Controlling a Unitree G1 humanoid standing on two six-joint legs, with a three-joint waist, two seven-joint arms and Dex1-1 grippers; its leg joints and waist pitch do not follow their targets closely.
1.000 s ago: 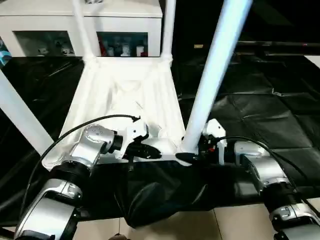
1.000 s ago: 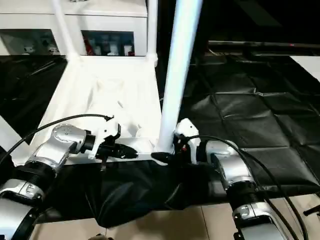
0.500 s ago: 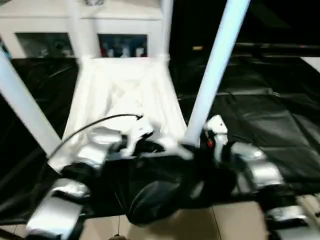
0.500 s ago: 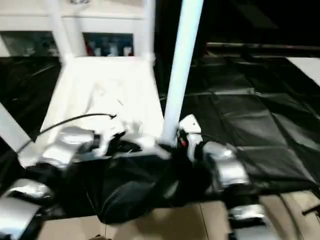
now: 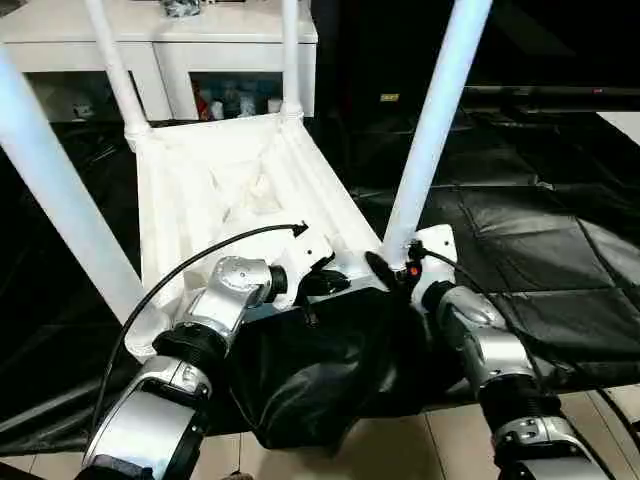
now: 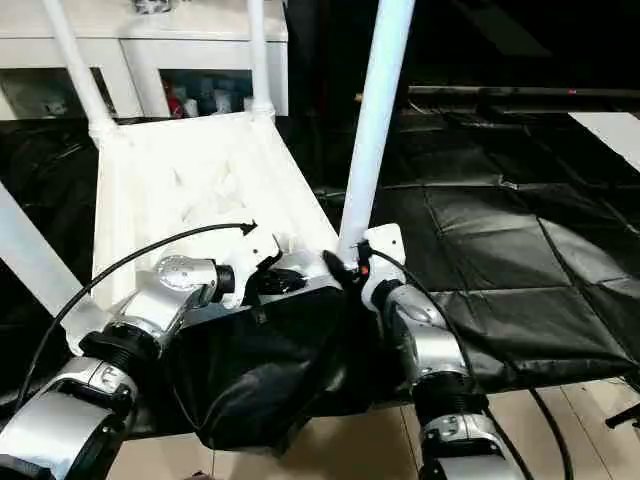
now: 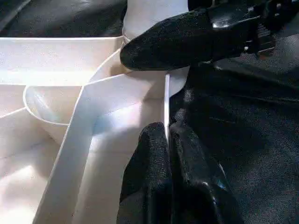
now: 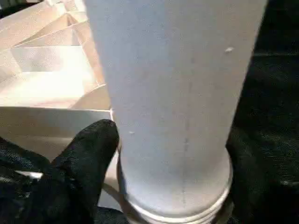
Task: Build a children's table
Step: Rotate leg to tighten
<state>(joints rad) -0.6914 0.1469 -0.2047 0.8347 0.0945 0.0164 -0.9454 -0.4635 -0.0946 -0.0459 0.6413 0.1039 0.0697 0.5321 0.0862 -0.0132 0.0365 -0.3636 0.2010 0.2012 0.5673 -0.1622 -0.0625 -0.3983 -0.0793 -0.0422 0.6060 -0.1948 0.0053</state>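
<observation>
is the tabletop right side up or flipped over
Flipped over: the tabletop shows its ribbed underside, and the legs stand up from its corner sockets.

Both forearms are jointed silver metal with black collars, ending in white wrist housings. A thin black cable (image 5: pixel 190 262) arcs over the left arm. Each pincer, left pincer (image 5: pixel 322 283) and right pincer (image 5: pixel 385 270), has matte black fingers.

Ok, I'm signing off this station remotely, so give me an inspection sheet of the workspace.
Surface: black sheeting over a tiled floor.
Job's things: tabletop upside down, four legs standing in its corner sockets.
Clutter: black bag bunched at the near edge.
Grippers: left gripper shut on the tabletop rim; right gripper straddling the near right leg's base.
Cables: black cable looping over the left wrist.
Surroundings: white cabinet behind.
</observation>
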